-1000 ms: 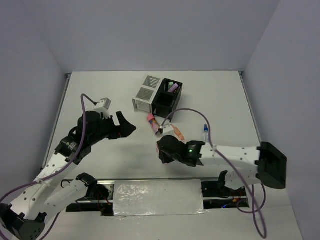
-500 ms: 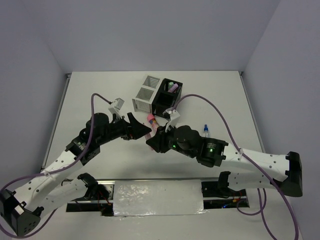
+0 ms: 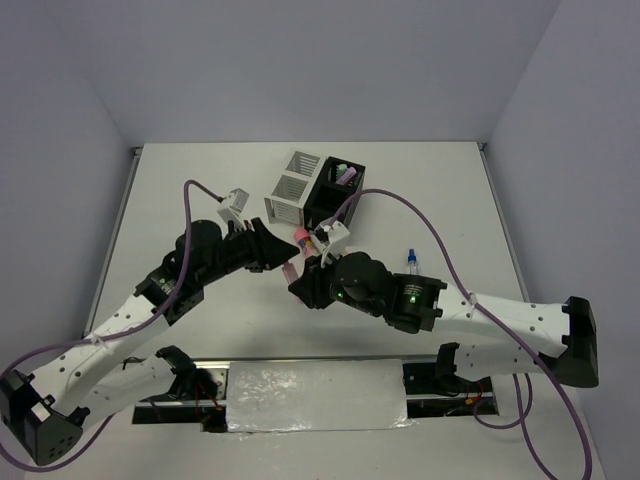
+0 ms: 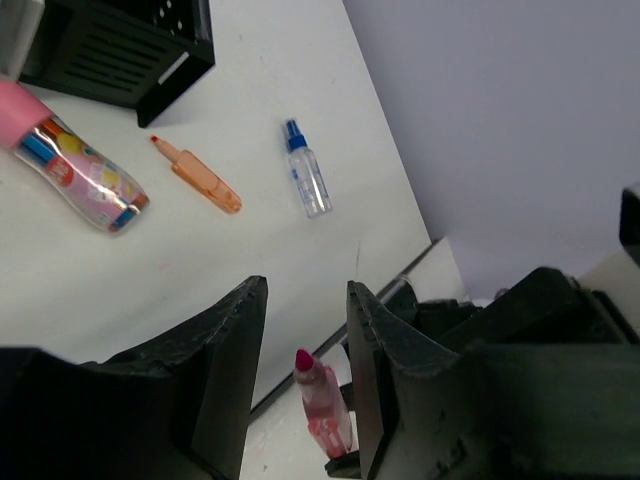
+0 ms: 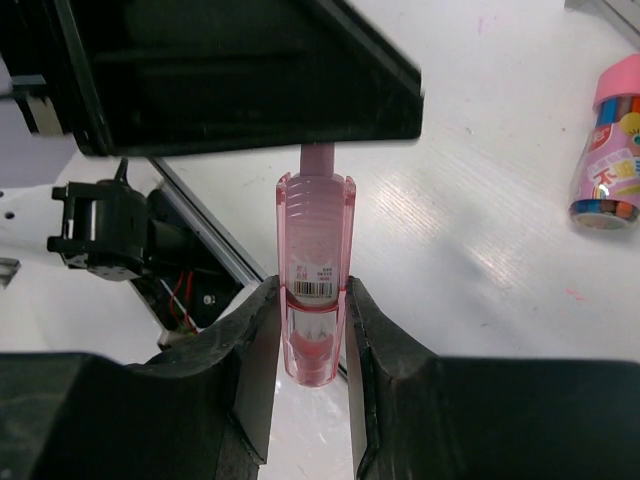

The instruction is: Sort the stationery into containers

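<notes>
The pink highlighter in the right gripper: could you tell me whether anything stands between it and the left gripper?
Nothing visible does. The left gripper is open, and the tip of the pink highlighter shows in the gap between that gripper's fingers. The right gripper is shut on the barrel.

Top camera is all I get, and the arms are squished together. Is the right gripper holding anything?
Observer: Yes. The right wrist view shows the right gripper shut on a clear pink pen with a barcode label.
Operator: Is the other gripper grabbing it too?
Observer: Not yet. The left wrist view shows the left gripper open, the pen's tip poking up between its fingers.
Operator: Anything hiding under the arms?
Observer: An orange pen lies between the pink tube and the blue-capped bottle.
</notes>
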### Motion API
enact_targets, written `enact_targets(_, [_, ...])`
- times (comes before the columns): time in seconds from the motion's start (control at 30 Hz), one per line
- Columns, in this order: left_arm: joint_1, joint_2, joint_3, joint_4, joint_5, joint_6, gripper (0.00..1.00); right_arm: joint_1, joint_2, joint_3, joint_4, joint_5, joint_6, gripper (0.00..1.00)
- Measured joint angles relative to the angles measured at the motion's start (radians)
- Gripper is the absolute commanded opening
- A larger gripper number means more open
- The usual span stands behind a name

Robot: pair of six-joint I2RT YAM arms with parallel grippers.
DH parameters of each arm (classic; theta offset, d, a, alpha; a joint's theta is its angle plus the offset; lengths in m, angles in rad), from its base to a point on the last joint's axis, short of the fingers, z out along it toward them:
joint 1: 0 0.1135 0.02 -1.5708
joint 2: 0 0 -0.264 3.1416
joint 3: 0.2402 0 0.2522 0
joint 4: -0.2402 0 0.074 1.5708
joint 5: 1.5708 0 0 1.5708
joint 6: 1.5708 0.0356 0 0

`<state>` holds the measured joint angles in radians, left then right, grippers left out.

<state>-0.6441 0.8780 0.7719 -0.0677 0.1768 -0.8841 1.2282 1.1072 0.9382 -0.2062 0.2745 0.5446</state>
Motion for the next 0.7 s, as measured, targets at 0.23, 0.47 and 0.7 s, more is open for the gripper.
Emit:
enact_targets(0.23, [0.000,0.006,0.042,-0.021,-0.058,0.021,0.28,0.007,0.011,0.000,-0.027,0.012,-0.003,0.00])
enact_targets(0.47, [0.000,0.024,0.037,-0.020,-0.049,0.021,0.72,0.008,0.011,0.006,-0.041,0.044,-0.003,0.00])
enact_targets(0.7, [0.000,0.024,0.030,-0.015,-0.042,0.018,0.45,0.008,0.011,0.028,-0.061,0.065,-0.003,0.00])
